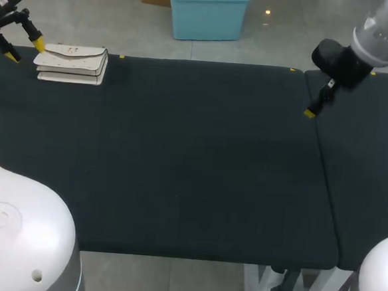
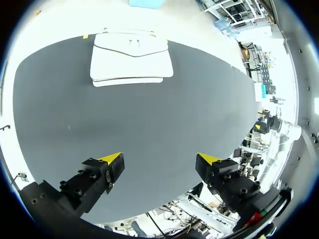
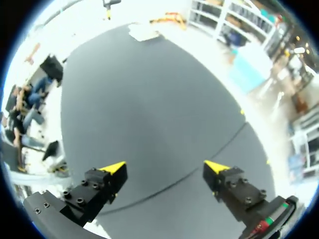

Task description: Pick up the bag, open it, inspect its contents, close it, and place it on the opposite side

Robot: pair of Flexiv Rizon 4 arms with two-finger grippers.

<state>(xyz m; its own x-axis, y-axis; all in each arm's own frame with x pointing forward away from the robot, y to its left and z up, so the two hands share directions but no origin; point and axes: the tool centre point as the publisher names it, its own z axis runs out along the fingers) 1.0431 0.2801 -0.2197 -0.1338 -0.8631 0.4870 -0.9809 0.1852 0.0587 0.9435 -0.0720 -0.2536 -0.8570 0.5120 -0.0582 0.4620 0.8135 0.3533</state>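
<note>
A white flap bag (image 1: 72, 64) lies shut and flat at the far left of the dark table (image 1: 199, 166). My left gripper (image 1: 24, 48) hangs open just left of the bag, apart from it. In the left wrist view the bag (image 2: 130, 59) lies well ahead of the open left gripper (image 2: 159, 162), nothing between its fingers. My right gripper (image 1: 309, 113) hovers over the table's far right, its fingers seen end-on. The right wrist view shows that gripper (image 3: 165, 169) open and empty, with the bag (image 3: 143, 32) small at the far end of the table.
A seam (image 1: 322, 168) runs front to back across the table near its right side. A small yellow mark (image 1: 122, 57) sits on the far edge beside the bag. My two arm bases (image 1: 21, 233) rise at the near corners.
</note>
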